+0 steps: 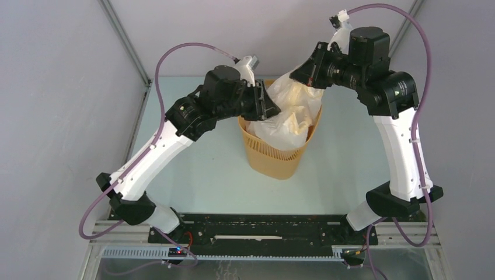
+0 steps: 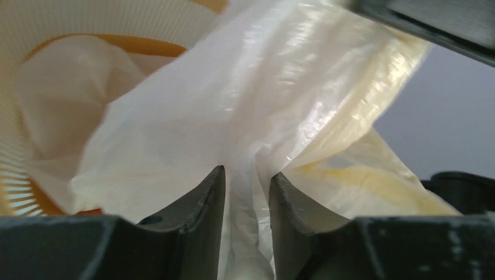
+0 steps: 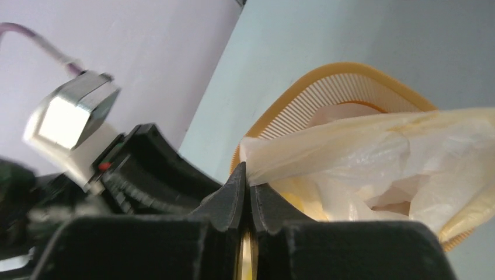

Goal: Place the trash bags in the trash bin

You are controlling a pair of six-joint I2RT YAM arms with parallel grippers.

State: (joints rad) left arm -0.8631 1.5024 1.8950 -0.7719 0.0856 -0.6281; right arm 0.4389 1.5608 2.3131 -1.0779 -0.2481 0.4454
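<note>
**Insertion step, partly done.** The trash bin (image 1: 274, 157) stands upright near the middle of the desk (image 1: 198, 169), between my two arms. The trash bag (image 1: 292, 96) is a thin, translucent, pale-yellow film. Its lower folds lie in the bin's mouth, and its upper part rises above the rim toward the far right. I judge that I am feeding the bag down into the bin and am roughly halfway, since much of the film is above the rim.

**Left pincer** (image 1: 269, 109): at the bin's left rim, over the opening. In the left wrist view its fingers (image 2: 204, 198) stand narrowly parted. A gathered fold of the bag runs between them, and the pincer is closing on that fold. The bin's mesh wall shows behind.

**Right pincer** (image 1: 304, 73): raised above the bin's far-right side. In the right wrist view its fingertips are pressed almost together on an edge of the bag. The bin's rim lies below and beyond.

**Next move, as I judge it:** lower the raised part into the mouth, and release only once the film sits below the rim. The light film may cling to the pads or spring back up, and a sideways pull could tip the bin.
</note>
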